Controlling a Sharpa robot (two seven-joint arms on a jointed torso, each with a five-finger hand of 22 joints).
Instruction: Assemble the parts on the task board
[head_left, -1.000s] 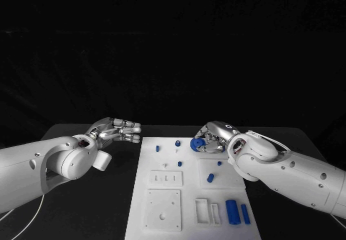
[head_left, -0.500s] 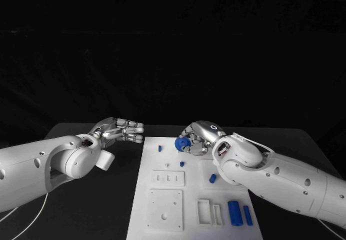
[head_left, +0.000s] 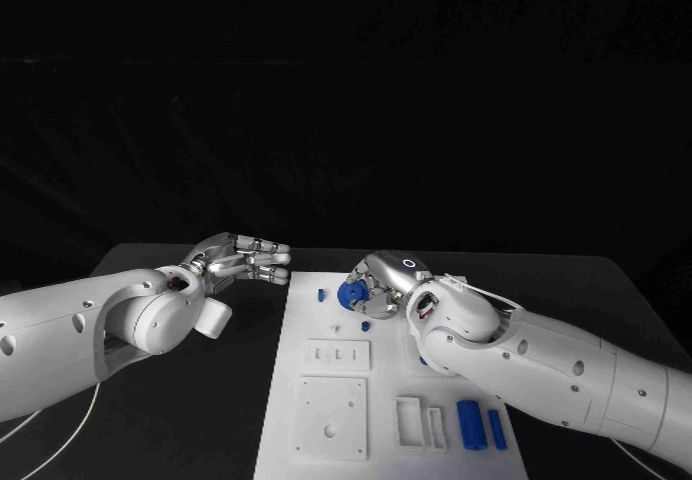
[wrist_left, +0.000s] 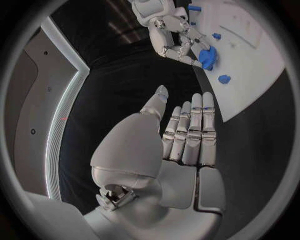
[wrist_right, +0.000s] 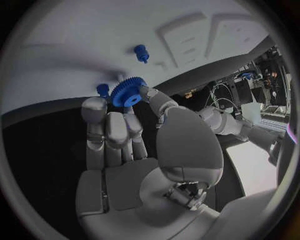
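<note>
Early yet: right robot hand (head_left: 378, 288) pinching blue gear (head_left: 348, 293) over task board (head_left: 310, 438), apparently unseated; left robot hand (head_left: 242, 262) open, empty.

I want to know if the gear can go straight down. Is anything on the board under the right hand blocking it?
Nothing visible blocks it. The right hand holds the blue gear above the task board; a small blue peg stands apart from it, another right beside it.

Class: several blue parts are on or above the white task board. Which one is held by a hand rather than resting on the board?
The blue gear, toothed and round, pinched by the right hand at the task board's far end. The other blue parts rest on the board untouched.
</note>
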